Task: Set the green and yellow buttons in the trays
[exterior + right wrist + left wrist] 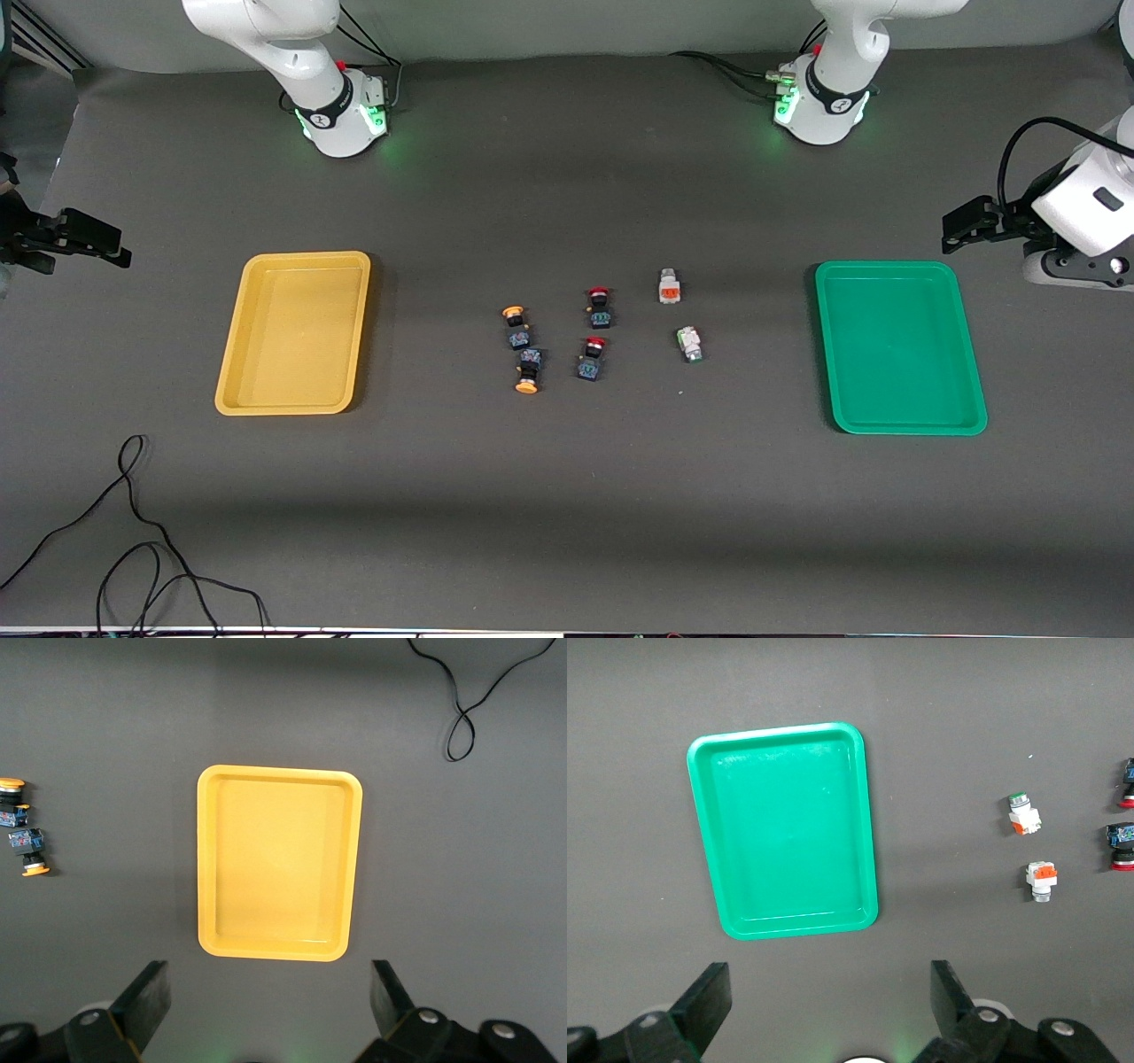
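Observation:
Two black switches with yellow-orange caps lie mid-table, beside two white switches, one with an orange mark and one with a green mark. The yellow tray lies toward the right arm's end and the green tray toward the left arm's end; both are empty. My left gripper hangs open and empty over the table beside the green tray; its wrist view shows both white switches. My right gripper hangs open and empty beside the yellow tray.
Two black switches with red caps lie between the yellow-capped and white ones. A loose black cable lies near the front camera at the right arm's end. The arm bases stand along the table's back.

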